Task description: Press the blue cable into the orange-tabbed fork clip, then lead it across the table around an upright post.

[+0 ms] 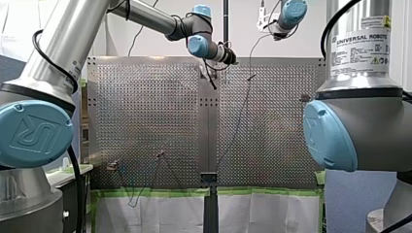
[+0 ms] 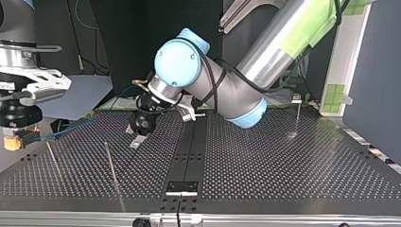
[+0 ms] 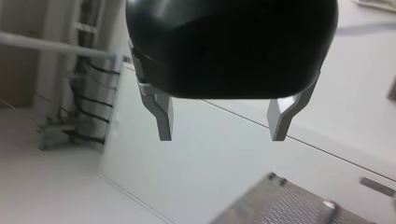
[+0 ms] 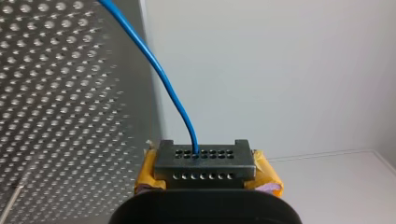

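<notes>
Nearest the lens in the right wrist view, the right pincer point(image 4: 208, 173) holds the cable point(image 4: 159, 70) by one grey block point(image 4: 205, 157). Its two yellow pads point(image 4: 148, 170) are closed against the block's sides. The block has two rows of holes, and the single blue cable enters a hole in the upper row. From there it rises clear of the perforated tabletop point(image 4: 56, 93). In the top view this pincer hangs at the left edge, above the tabletop. The cable runs from it rightward, toward the left pincer. The left pincer point(image 3: 222, 125) is wide: its two metal fingers point(image 3: 163, 116) stand well apart with nothing between them. In the top view it hangs tilted high above the tabletop, left of the dark centre strip. Three upright posts show in the top view. One post point(image 2: 51, 158) stands near the right pincer. A second post point(image 2: 111, 163) stands between the first and the centre strip. A third post point(image 2: 298, 116), with a small cap, stands well apart at the right. Both arms are in view.
</notes>
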Robot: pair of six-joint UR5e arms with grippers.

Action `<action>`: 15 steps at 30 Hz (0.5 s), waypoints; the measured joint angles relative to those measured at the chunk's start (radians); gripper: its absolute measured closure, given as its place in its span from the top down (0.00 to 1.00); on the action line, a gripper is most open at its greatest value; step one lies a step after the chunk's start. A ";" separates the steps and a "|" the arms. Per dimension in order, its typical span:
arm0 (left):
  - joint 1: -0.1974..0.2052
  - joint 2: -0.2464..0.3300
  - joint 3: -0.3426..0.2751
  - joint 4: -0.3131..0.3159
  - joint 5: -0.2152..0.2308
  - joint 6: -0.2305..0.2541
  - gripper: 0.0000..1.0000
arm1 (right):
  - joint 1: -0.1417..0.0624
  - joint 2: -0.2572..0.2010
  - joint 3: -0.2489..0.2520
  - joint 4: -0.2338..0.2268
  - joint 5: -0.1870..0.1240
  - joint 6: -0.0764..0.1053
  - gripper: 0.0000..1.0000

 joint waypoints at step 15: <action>0.008 0.051 0.000 0.023 0.123 -0.123 1.00 | -0.015 0.039 0.005 -0.018 -0.028 0.000 0.02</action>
